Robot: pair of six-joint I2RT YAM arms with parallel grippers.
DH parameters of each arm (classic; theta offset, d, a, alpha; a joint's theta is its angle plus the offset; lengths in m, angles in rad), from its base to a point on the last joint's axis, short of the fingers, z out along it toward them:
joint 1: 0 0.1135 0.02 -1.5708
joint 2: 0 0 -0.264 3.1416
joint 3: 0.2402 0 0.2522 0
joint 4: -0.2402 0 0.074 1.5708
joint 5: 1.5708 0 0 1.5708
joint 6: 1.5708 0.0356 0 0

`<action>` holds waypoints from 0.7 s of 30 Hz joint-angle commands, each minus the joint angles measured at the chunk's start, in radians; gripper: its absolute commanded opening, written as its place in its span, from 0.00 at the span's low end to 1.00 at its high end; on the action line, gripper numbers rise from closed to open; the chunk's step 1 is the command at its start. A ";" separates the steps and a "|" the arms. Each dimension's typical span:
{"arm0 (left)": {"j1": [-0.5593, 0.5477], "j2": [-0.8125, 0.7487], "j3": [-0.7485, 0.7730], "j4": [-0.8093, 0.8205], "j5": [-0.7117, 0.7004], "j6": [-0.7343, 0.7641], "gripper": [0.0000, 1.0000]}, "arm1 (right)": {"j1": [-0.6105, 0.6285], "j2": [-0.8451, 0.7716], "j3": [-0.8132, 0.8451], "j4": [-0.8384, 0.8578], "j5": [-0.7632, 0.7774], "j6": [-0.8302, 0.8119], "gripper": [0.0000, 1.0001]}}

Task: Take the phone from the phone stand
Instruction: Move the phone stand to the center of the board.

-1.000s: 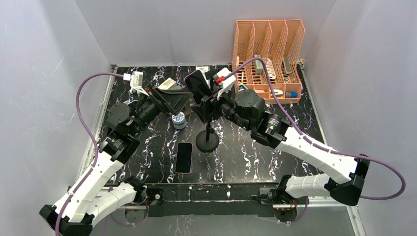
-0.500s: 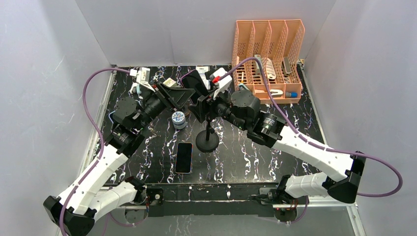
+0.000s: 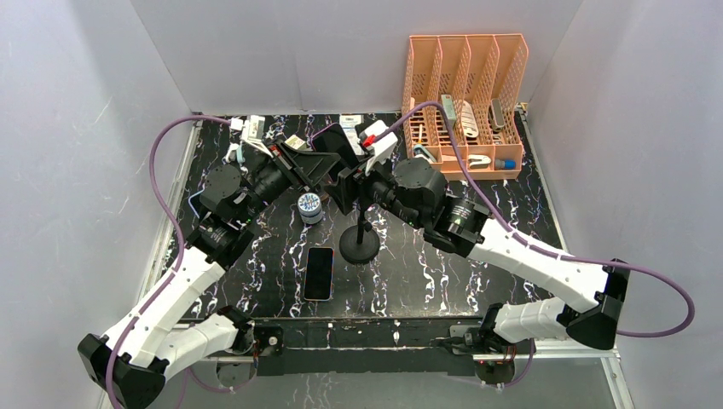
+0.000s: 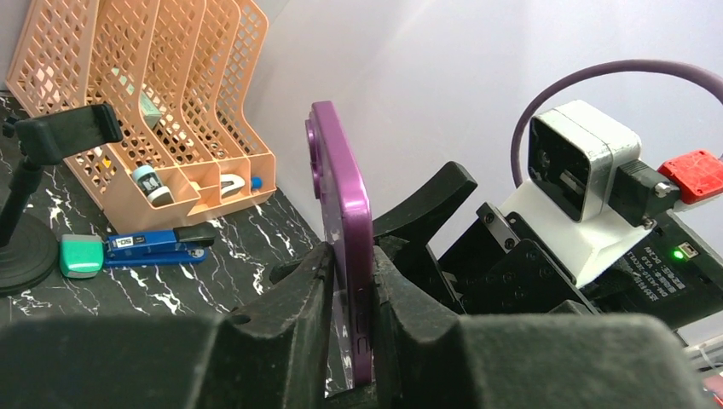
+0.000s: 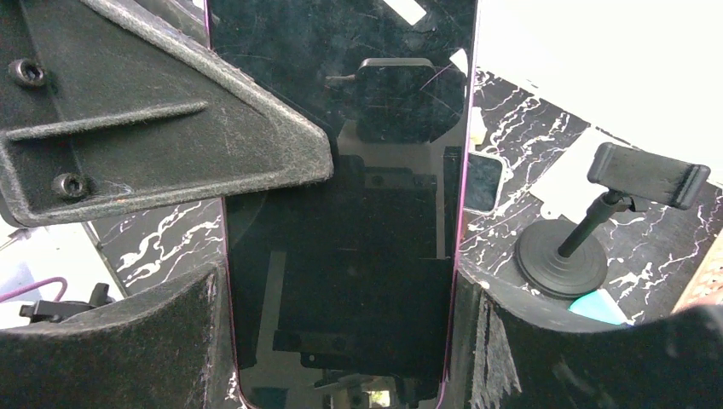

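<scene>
Purple phone (image 4: 349, 221) is off the phone stand (image 5: 597, 213), held in the air just far of it, btwn both arms. The left tool (image 4: 351, 249) is nearly closed, pinching its front & back faces. The right tool (image 5: 341, 290) is wide apart, clamped across its long edges. A 2nd phone (image 3: 319, 273) lies flat on the surface (image 3: 409, 273), near-left of stand.

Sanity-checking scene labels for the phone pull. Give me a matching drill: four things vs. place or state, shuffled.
1. purple phone
2. dark phone
3. phone stand
4. orange organizer

a. far right corner of the table
b. clamp empty
c. lying flat on the table
d. gripped by left gripper and right gripper

Pairs: 1-d, 2-c, 3-b, 4-a
</scene>
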 commanded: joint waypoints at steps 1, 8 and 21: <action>-0.004 -0.003 0.037 0.013 0.005 -0.001 0.17 | 0.016 -0.001 0.069 0.099 0.069 -0.031 0.01; -0.005 -0.010 0.030 0.000 -0.005 0.001 0.00 | 0.027 0.006 0.076 0.079 0.080 -0.039 0.09; -0.005 -0.088 0.019 -0.041 -0.111 -0.005 0.00 | 0.029 -0.119 0.119 -0.080 -0.038 0.038 0.99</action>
